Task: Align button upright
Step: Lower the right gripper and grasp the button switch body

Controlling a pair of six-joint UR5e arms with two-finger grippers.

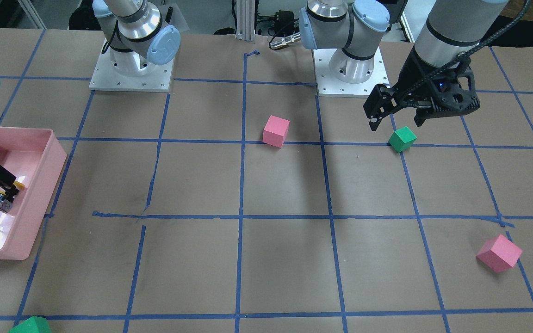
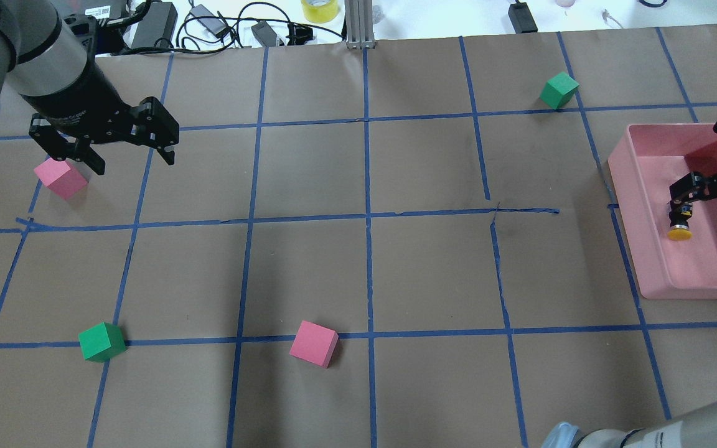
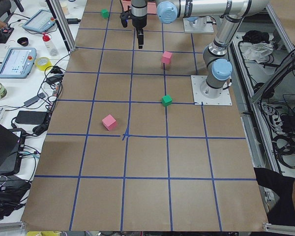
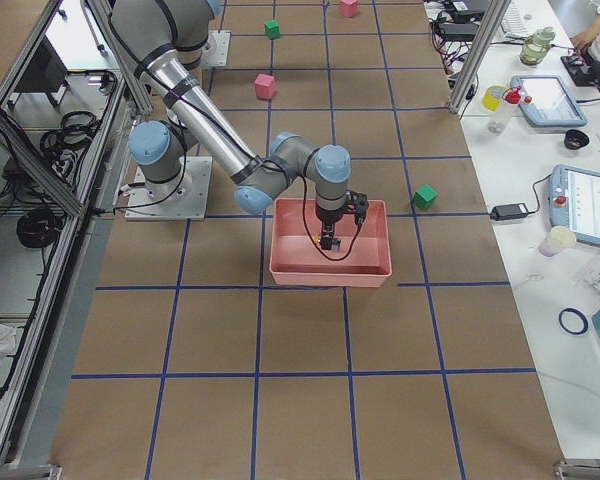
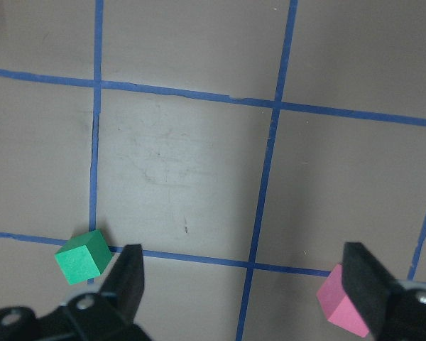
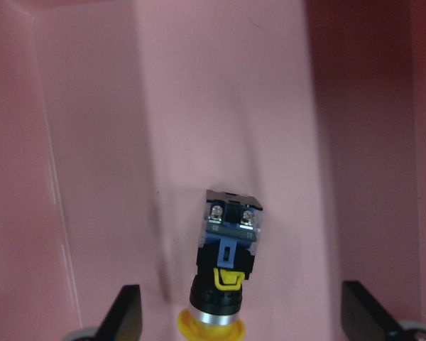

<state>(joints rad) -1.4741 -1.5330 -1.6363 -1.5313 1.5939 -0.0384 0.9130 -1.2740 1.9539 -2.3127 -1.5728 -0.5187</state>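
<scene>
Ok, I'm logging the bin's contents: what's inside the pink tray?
Inside the pink tray lies the button, on its side, with the right gripper open astride it. The floor beneath that gripper is in view.

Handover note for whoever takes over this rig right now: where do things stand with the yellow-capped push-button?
Left gripper: open, empty, above the table, away from the job.
Right gripper: open, inside the pink plastic tray, straddling the small yellow-capped push-button, not touching it.
Button: lying on its side on the tray floor.
Done: nothing upright yet.
To do: grasp it and stand it cap up.
</scene>
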